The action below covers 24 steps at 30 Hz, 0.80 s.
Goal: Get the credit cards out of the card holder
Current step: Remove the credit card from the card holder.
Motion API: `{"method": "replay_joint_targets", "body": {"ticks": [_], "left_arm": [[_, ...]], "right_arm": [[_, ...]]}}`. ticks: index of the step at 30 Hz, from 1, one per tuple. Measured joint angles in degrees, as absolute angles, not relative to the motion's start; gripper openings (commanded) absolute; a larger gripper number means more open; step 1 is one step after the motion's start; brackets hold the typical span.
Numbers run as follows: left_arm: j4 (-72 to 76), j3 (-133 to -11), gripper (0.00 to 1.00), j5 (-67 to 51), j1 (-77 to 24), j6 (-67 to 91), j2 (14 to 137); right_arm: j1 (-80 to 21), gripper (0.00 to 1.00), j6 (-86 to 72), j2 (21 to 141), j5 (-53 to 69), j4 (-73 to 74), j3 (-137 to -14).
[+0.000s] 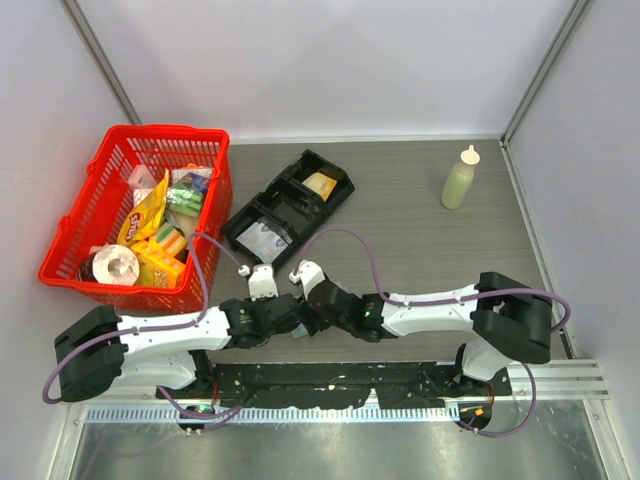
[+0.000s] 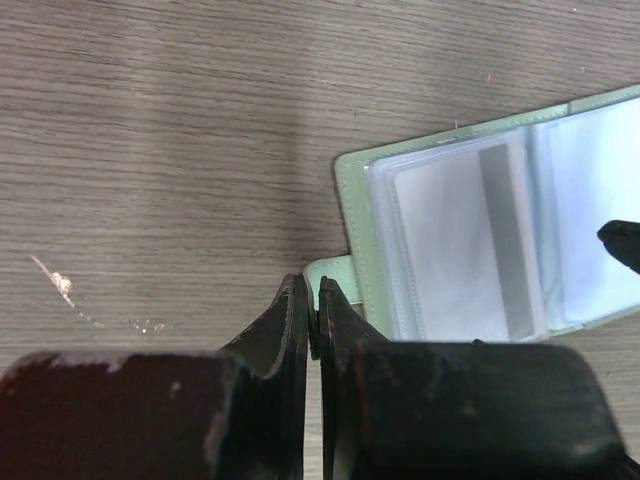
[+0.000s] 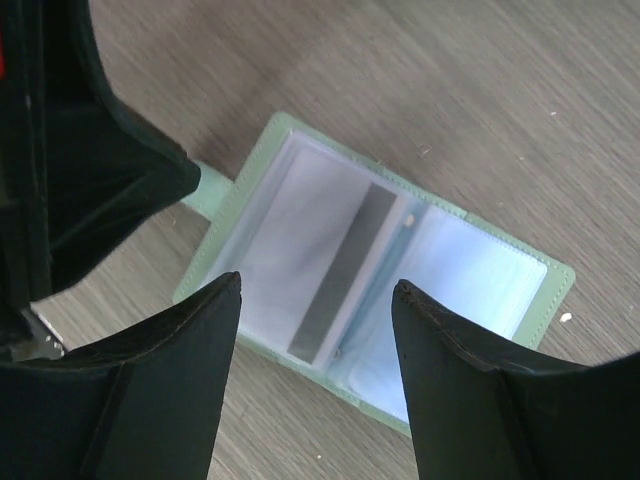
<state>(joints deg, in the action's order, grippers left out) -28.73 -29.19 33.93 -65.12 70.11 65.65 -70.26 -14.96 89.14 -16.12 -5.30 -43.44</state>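
My right gripper [image 3: 315, 290] hangs spread over the card holder [image 3: 470, 270], which lies open on the table [image 3: 480, 90], a card [image 3: 300, 240] inside its sleeve. My left gripper [image 2: 312, 285], pressed together, touches its tab [image 2: 335, 272].

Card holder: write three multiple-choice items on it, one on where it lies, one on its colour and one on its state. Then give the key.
1. The card holder lies: A in a drawer; B on the wooden table; C on a shelf.
2. Its cover is: A pale green; B red; C black.
3. It is: A folded shut; B standing on edge; C open flat.
Key: 1 B, wood grain surrounds it in both wrist views. 2 A, a pale green border frames the clear sleeves. 3 C, both sleeve pages face up.
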Motion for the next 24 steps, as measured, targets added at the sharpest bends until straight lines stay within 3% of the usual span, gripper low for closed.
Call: {"method": "replay_joint_targets", "body": {"ticks": [13,20,24], "left_arm": [[-16.1,-27.9,0.0,34.5,-64.9,66.1,72.0],[-14.3,-28.7,0.0,34.5,-64.4,64.2,73.8],[-14.2,-28.7,0.0,34.5,-64.4,64.0,73.8]], "right_arm": [[-70.2,0.68,-22.9,94.5,-23.6,0.3,-47.2],[-68.9,0.62,-24.8,94.5,-27.1,2.4,-47.6],[-68.9,0.66,-25.2,94.5,-28.0,2.8,-47.6]]}}
